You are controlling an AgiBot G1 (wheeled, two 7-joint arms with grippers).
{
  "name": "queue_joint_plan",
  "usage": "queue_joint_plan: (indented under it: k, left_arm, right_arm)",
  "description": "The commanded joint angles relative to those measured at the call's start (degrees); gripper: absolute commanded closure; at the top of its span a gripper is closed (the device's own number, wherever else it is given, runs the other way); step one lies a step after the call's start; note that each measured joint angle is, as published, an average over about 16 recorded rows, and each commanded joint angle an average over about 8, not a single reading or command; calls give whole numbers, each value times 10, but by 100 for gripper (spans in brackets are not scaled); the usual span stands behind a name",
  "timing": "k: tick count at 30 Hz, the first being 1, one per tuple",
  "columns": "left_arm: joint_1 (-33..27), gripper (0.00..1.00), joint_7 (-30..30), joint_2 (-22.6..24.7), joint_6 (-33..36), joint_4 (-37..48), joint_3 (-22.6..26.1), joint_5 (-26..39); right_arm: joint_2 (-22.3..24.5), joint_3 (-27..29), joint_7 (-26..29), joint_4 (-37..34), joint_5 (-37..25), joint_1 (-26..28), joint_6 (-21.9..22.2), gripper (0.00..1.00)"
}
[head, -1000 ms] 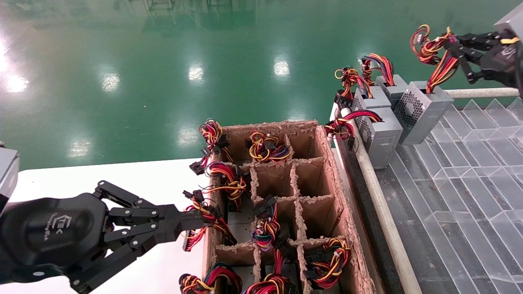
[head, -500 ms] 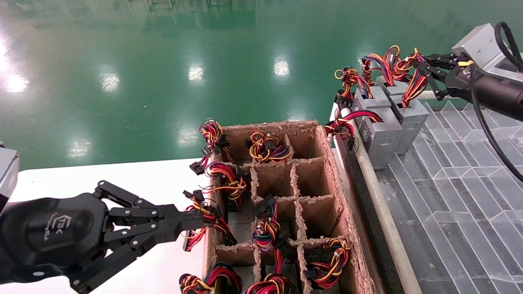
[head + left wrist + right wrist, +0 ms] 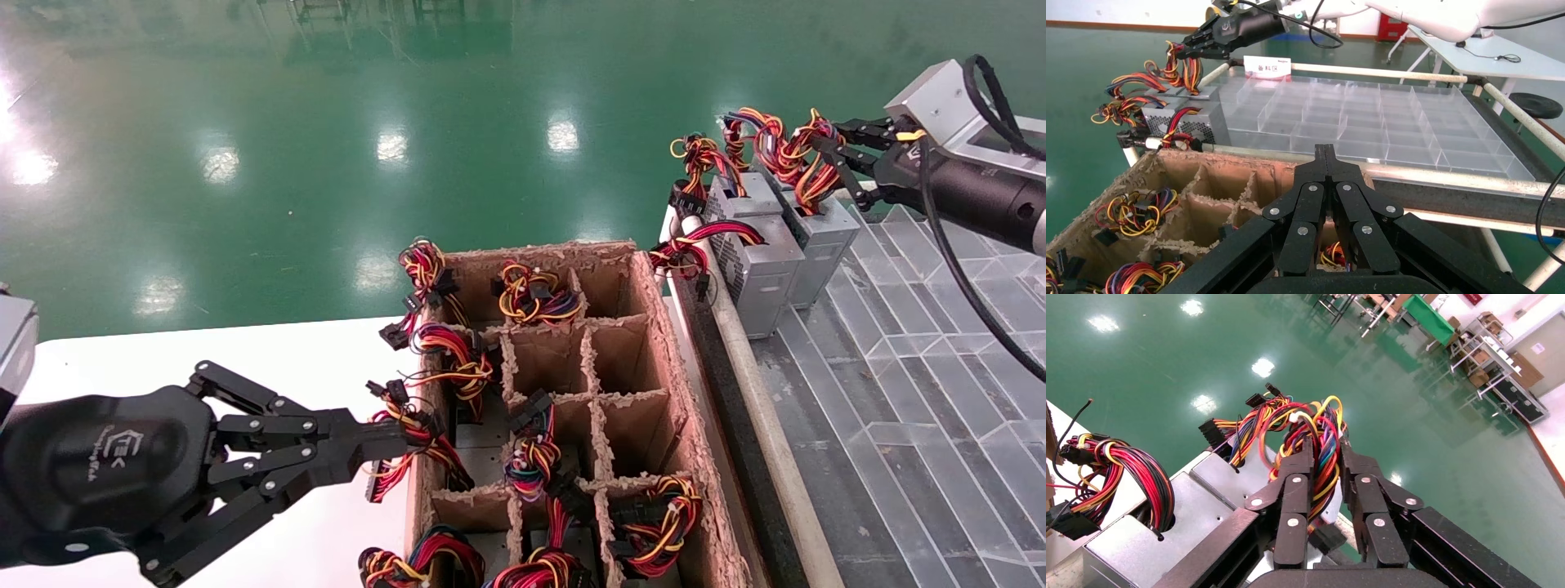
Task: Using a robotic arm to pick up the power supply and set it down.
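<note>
1. A green floor [image 3: 327, 122] fills the far half of the scene
2. A clear divided tray [image 3: 923, 384] covers the right side, framed by a white rail [image 3: 764, 416] on its left edge
3. A white table [image 3: 245, 359] sits near left, with a cardboard box [image 3: 654, 359] of paper cells at its right end, just left of the rail; several cells hold wire bundles, the right one at the far end is bare
4. The left gripper [image 3: 392, 445] hovers well above the table at near left, its black fingers pressed together with nothing between them, the tips in the air above a wire bundle at the box's left wall
5. The right gripper [image 3: 825, 151] reaches in from the far right over the tray's far left corner, its fingers [image 3: 1300, 478] clamped on the wires [image 3: 1315, 441] of the power supply [image 3: 817, 237]
6. The power supply stands on the tray at that far left corner, touching the right side of another grey box [image 3: 756, 261]; more grey boxes [image 3: 739, 192] with wire bundles stand just beyond
7. The held wires rise in a red, orange and yellow loop from the supply's top
</note>
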Motion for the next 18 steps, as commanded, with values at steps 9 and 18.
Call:
queue_joint_plan:
  k: [9,18]
  left_arm:
    - [0,100,0,0,0,0,0,0]
    - [0,100,0,0,0,0,0,0]
  right_arm:
    - [15,24,-6,32,50,-14,-25,0]
    - [24,39,-16,56,98,-35,-58,0]
